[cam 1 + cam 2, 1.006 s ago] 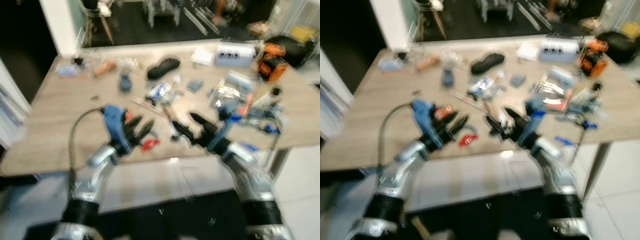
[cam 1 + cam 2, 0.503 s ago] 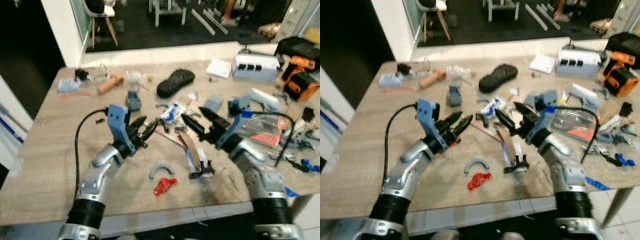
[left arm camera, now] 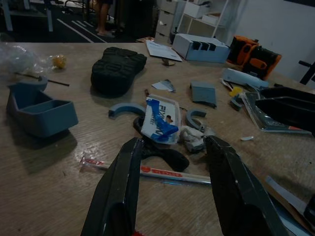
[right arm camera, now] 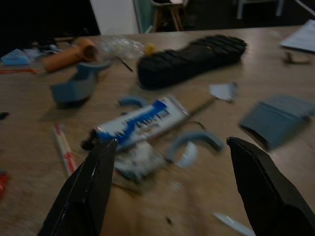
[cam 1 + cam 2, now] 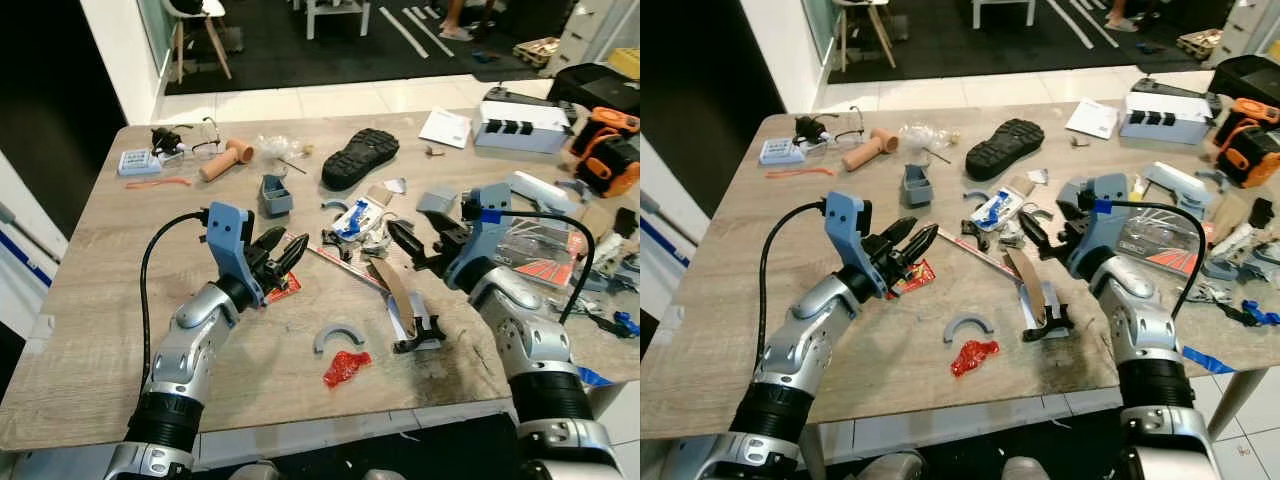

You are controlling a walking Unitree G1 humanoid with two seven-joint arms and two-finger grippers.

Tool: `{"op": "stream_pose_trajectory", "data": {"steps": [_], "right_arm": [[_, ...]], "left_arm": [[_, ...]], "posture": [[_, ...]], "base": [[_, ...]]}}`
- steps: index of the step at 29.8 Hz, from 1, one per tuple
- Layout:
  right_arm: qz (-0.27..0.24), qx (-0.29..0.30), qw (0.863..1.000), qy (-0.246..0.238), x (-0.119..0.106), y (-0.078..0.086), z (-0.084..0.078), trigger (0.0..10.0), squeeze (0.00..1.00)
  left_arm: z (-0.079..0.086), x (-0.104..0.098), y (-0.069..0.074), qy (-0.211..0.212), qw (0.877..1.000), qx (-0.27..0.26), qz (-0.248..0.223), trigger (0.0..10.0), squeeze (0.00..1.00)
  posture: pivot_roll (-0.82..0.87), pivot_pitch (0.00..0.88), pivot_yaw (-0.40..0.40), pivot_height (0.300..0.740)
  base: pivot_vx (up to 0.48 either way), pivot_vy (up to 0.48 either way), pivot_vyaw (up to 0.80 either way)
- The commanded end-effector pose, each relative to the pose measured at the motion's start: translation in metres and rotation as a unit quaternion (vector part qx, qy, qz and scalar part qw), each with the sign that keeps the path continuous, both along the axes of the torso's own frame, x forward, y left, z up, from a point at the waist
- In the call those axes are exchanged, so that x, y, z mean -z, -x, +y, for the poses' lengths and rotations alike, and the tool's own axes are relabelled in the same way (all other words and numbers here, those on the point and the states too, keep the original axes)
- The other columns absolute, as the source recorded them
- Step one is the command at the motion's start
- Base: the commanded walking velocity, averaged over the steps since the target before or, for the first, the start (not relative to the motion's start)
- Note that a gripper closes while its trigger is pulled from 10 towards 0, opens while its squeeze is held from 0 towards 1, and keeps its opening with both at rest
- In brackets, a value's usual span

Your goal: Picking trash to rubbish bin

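Trash lies strewn over the wooden table (image 5: 90, 300): a crumpled red wrapper (image 5: 345, 367) near the front edge, a flat red wrapper (image 5: 284, 289), a white and blue packet (image 5: 358, 215) and a white wad (image 3: 193, 136). My left gripper (image 5: 290, 245) hovers open just above the flat red wrapper, pointing at the packet (image 3: 161, 119). Open as well, my right gripper (image 5: 410, 232) hangs just right of the packet (image 4: 142, 121), nothing between its fingers (image 4: 91, 184). A long red and white stick (image 3: 147, 170) lies before the left gripper.
A black shoe sole (image 5: 360, 157), a grey-blue box (image 5: 277, 193), grey arcs (image 5: 338, 335), a brown strip with a black clamp (image 5: 402, 300) and an orange tube (image 5: 226, 158) lie about. Tools, an orange drill (image 5: 608, 140) and clear bags crowd the table's right end.
The camera has moved and the blur is gone, so the table appears nearer. Both grippers stay open and empty, the right one now lower over the clutter at the table's middle.
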State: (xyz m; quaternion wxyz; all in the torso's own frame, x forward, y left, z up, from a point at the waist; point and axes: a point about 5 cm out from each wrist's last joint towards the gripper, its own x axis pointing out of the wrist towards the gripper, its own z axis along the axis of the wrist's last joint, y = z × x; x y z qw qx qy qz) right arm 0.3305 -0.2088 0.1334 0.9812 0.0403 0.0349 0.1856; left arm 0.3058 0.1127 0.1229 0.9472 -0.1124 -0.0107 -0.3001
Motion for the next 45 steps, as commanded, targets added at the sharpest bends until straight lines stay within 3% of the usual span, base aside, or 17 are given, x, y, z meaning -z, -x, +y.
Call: {"op": "stream_pose_trajectory", "data": {"steps": [1,6,7,14,19,27,30,38,42,43,45], "right_arm": [[-0.003,0.009,1.0,0.004,-0.001,-0.002,-0.008,10.0,0.0],[-0.012,0.022,1.0,0.003,-0.006,-0.008,-0.021,10.0,0.0],[-0.025,0.02,0.999,0.002,-0.014,-0.013,-0.02,10.0,0.0],[-0.06,0.025,0.998,-0.003,-0.034,-0.024,-0.017,10.0,0.0],[-0.053,0.01,0.999,0.009,-0.029,-0.024,-0.011,10.0,0.0],[-0.041,-0.021,0.999,0.013,-0.024,-0.028,0.004,10.0,0.0],[-0.033,-0.033,0.998,0.035,-0.021,-0.027,0.008,10.0,0.0],[-0.016,-0.026,0.998,0.055,-0.012,-0.022,0.003,10.0,0.0],[-0.001,-0.011,0.998,0.061,-0.005,-0.018,-0.004,10.0,0.0],[0.005,-0.006,0.998,0.059,-0.001,-0.015,-0.005,10.0,0.0],[0.006,-0.013,0.999,0.052,0.001,-0.014,-0.003,10.0,0.0]], "left_arm": [[0.009,-0.01,-0.003,-0.013,1.0,-0.01,-0.018,10.0,0.0],[0.03,-0.026,-0.005,-0.014,0.999,-0.016,-0.032,10.0,0.0],[0.043,-0.034,-0.006,-0.018,0.999,-0.024,-0.037,10.0,0.0],[0.072,-0.056,-0.004,-0.033,0.996,-0.056,-0.058,10.0,0.0],[0.074,-0.063,0.003,-0.038,0.996,-0.059,-0.062,10.0,0.0],[0.081,-0.066,0.025,-0.064,0.995,-0.05,-0.062,10.0,0.0],[0.079,-0.068,0.042,-0.091,0.994,-0.02,-0.064,10.0,0.0],[0.069,-0.066,0.062,-0.129,0.989,0.03,-0.06,10.0,0.0],[0.063,-0.065,0.076,-0.136,0.986,0.082,-0.055,10.0,0.0],[0.061,-0.064,0.085,-0.149,0.98,0.117,-0.054,10.0,0.0],[0.06,-0.065,0.089,-0.158,0.978,0.129,-0.054,10.0,0.0]], "posture": [[-0.1,0.0,0.036,0.74],[-0.08,0.0,0.051,0.74],[-0.08,0.0,0.064,0.74],[-0.08,0.0,0.073,0.74],[-0.06,0.0,0.067,0.74],[-0.02,0.082,0.03,0.74],[-0.02,0.116,0.013,0.74],[-0.02,0.161,0.007,0.74],[-0.02,0.185,0.006,0.74],[-0.02,0.199,0.005,0.74],[-0.02,0.205,0.006,0.74]], "base": [[0.0,0.0,0.0],[0.0,0.0,0.0],[0.0,0.0,0.0],[0.0,0.0,0.0],[0.0,0.0,0.0],[0.0,0.0,0.0],[0.0,0.0,0.0],[0.0,0.0,0.0],[0.0,0.0,0.0],[0.0,0.0,0.0],[0.0,0.0,0.0]]}}
